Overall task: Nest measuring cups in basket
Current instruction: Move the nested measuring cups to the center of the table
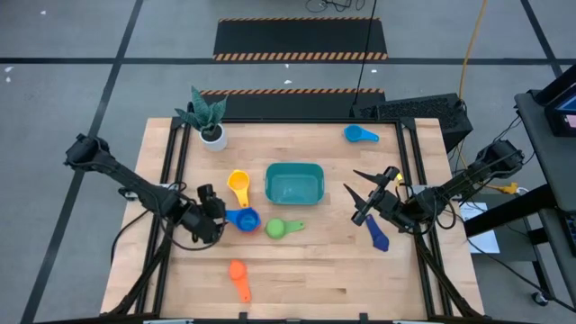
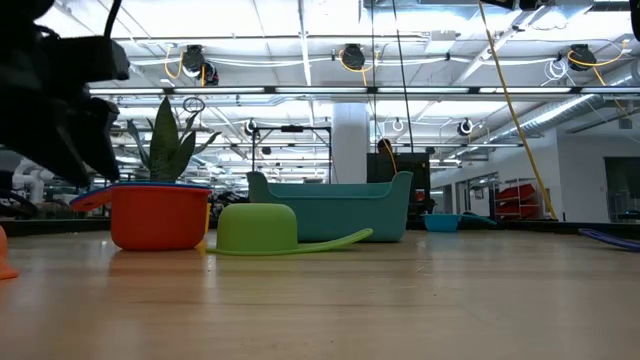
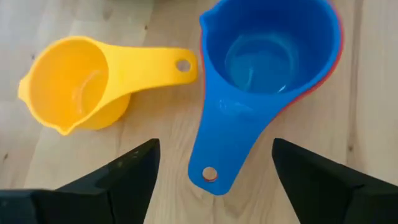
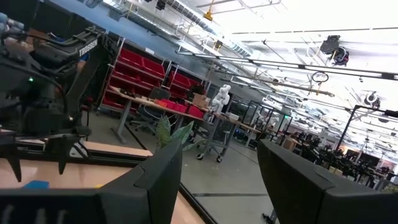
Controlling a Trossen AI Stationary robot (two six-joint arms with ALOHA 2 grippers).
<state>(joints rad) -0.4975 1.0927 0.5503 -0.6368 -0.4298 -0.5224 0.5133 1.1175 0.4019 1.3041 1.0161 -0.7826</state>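
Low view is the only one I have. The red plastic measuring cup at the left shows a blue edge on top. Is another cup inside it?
Observer: Yes. A blue plastic measuring cup sits nested inside the red plastic measuring cup.
Operator: Does the left tool hold it?
Observer: No. The left tool is open, with its fingers on either side of the blue handle and not touching it.
Operator: Is any cup in the teal basket?
Observer: No. From above, the teal rectangular plastic basket holds no cup.
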